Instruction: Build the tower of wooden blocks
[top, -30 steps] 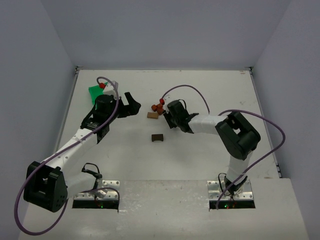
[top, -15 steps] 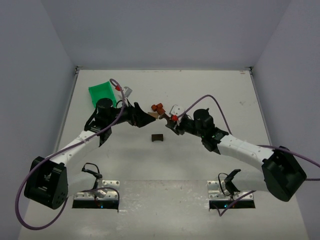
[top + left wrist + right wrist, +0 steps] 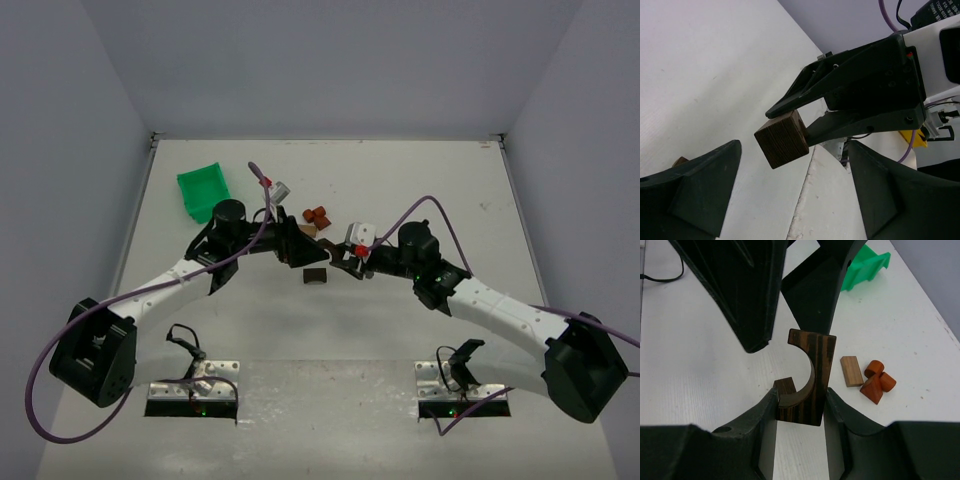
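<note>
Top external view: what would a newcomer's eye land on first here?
The two grippers meeting tip to tip at the middle of the table: the right gripper is shut on a dark striped arch block, and the left gripper faces it, jaws wide open. Next, the reddish-orange pieces just beyond them and the green bin at the far left.

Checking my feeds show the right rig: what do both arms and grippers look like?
Left arm and right arm: white links, black joints and bases. Left gripper and right gripper: black, wedge-shaped fingers. Purple cables loop along both arms; small red fitting at the right wrist.
</note>
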Controlling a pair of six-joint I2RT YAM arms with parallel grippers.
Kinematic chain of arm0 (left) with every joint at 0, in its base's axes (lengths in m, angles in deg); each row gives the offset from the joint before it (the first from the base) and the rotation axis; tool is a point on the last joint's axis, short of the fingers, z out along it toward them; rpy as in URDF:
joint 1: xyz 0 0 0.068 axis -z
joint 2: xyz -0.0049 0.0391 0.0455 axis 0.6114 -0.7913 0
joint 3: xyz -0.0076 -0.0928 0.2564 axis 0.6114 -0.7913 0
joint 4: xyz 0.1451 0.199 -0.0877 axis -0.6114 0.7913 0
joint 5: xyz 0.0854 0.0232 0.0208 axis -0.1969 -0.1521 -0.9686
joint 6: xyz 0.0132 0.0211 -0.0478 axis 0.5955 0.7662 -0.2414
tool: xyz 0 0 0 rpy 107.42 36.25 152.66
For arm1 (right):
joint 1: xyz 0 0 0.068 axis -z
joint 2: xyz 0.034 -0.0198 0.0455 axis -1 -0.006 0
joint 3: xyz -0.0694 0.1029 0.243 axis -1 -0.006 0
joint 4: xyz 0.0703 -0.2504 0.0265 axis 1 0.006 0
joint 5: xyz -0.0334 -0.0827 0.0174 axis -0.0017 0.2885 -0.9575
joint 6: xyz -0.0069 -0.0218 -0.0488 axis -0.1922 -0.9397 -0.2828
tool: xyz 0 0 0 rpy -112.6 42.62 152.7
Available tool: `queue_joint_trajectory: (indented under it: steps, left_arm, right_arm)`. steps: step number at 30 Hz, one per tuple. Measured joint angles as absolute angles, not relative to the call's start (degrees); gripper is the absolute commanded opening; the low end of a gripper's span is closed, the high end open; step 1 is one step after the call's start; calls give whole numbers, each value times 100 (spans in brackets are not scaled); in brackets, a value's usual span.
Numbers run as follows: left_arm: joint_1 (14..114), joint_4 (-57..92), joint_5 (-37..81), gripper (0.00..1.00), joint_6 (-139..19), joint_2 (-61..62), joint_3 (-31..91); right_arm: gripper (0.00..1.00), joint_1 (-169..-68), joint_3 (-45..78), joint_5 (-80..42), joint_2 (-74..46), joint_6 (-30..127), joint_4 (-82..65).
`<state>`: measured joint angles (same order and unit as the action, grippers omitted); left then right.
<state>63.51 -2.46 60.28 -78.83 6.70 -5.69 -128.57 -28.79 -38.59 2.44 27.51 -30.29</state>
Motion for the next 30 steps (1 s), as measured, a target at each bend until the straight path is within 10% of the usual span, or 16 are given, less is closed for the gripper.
queue_joint_trajectory:
  steps: [13,16,19,30]
  left_arm:
    - [6548,-75,5759,36,-7797,592,-416]
    - [6563,-37,5724,13,-7777,592,-400]
    - [6586,-16,5700,0,-7743,592,-394]
    - [6688,-123,5953,0,-6444,721,-373]
  right_arm:
    - [6,-12890,-2884,-3857,320,2683,-2942]
    - [8,-12890,-2900,-3841,343,2665,-2944]
    - [23,-12890,-2914,-3833,360,2662,-2937]
    - [82,-12890,-2609,-3880,521,3066,-1910]
